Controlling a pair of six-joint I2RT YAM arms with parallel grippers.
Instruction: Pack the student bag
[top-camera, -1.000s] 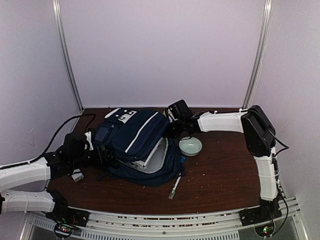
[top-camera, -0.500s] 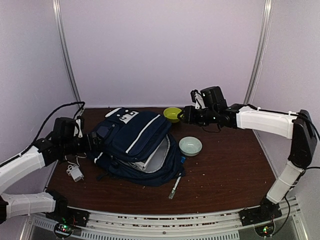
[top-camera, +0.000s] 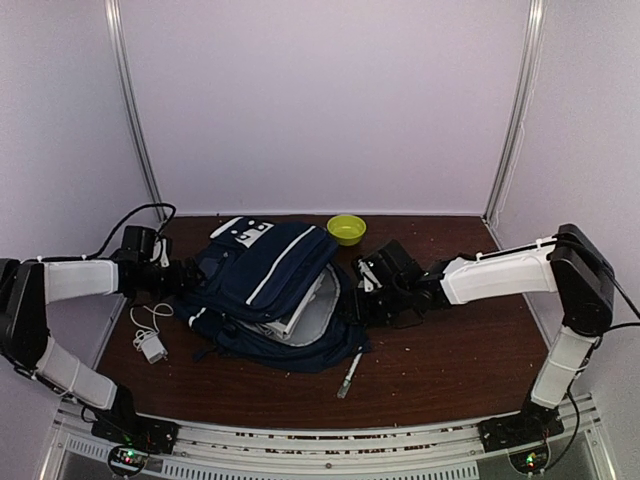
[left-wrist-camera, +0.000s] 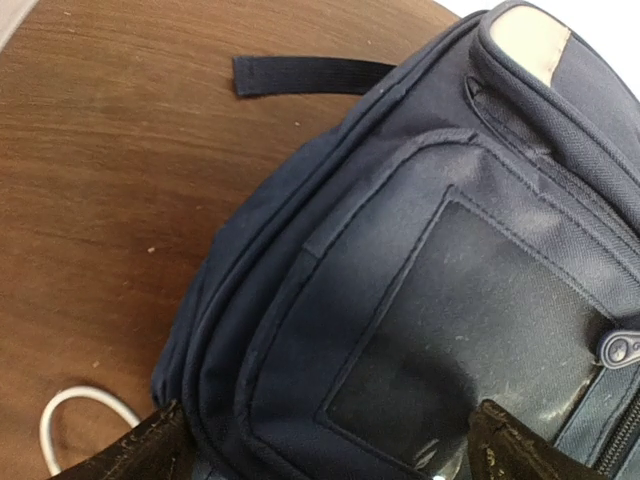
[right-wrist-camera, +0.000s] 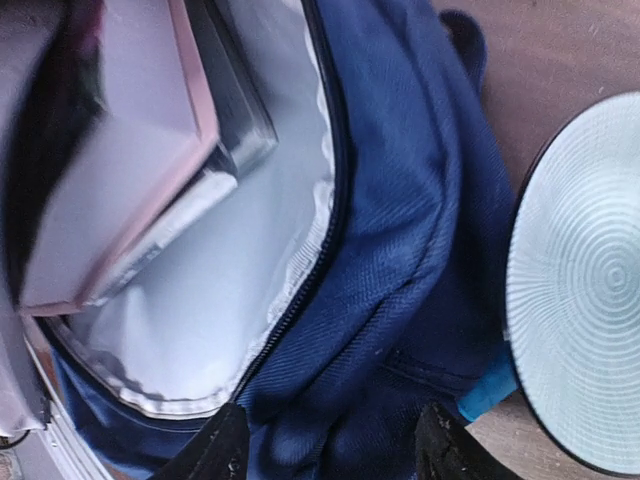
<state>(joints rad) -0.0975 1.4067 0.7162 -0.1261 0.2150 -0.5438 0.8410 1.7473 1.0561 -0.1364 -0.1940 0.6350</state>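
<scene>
The bag (top-camera: 265, 285) lies flat on the left half of the table, near the back edge, its mouth open to the right with books (right-wrist-camera: 120, 170) inside (so packing looks partly done). The left hand (top-camera: 188, 277) is spread wide around the bag's left end, gripping nothing. The right hand (right-wrist-camera: 330, 455) is half open over the open rim, holding nothing, and I think it must next take hold of the bag's right side by the opening.
</scene>
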